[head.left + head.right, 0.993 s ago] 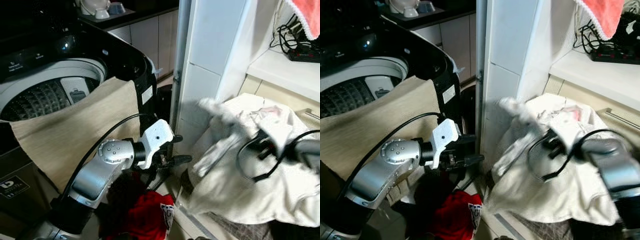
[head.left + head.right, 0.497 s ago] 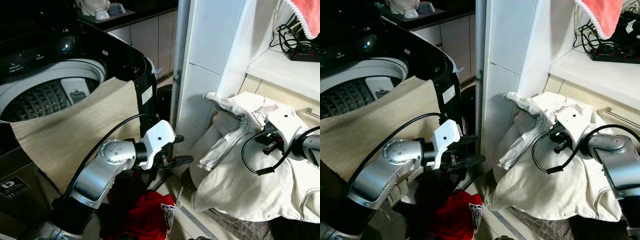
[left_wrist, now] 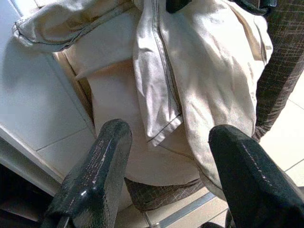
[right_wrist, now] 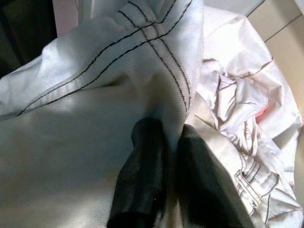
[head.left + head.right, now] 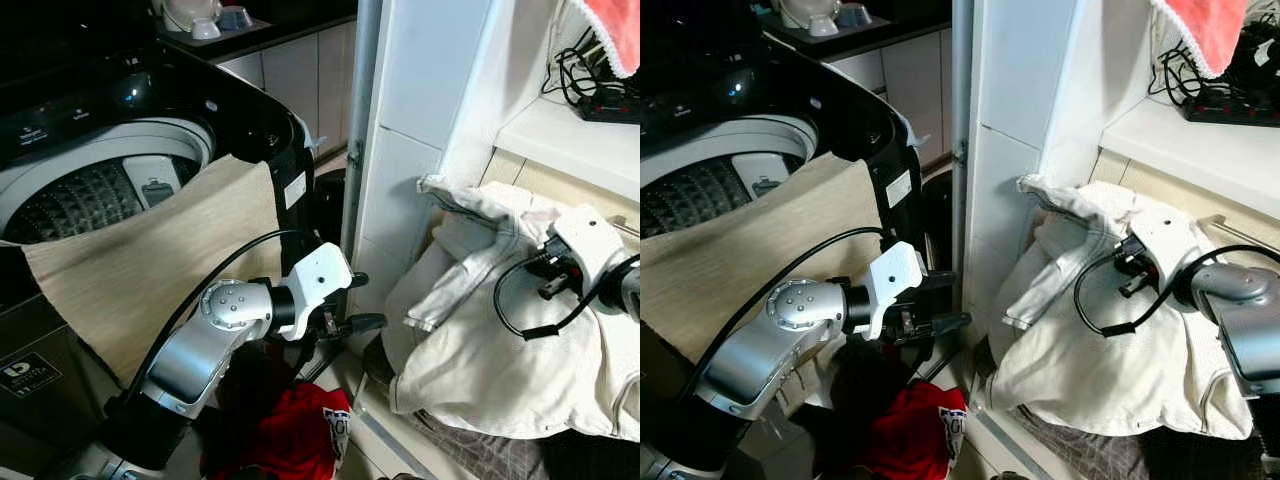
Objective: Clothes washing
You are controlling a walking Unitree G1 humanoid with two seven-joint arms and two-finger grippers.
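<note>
A white garment (image 5: 480, 340) with dark stitching lies heaped over a dark woven basket (image 5: 470, 455) at the right, against the white wall. My right gripper (image 4: 173, 142) is shut on a fold of this white garment, its fingertips (image 4: 142, 137) buried in the cloth; the right wrist (image 5: 585, 245) sits on top of the heap. My left gripper (image 5: 360, 300) hangs open, low between the washing machine (image 5: 100, 180) and the heap, holding nothing. Along the left gripper's fingers (image 3: 109, 152) the garment (image 3: 199, 85) lies ahead. A beige cloth (image 5: 150, 250) drapes over the washer's open rim.
A red garment (image 5: 300, 425) lies on the floor below my left arm. A grey pipe (image 5: 360, 120) runs down the white tiled wall. A shelf (image 5: 570, 140) with black cables stands upper right, a pink towel (image 5: 615, 30) above it.
My right gripper has pulled to the right and slightly up with the white garment in it; the cloth has stopped swinging and hangs flatter. The left arm has barely moved.
</note>
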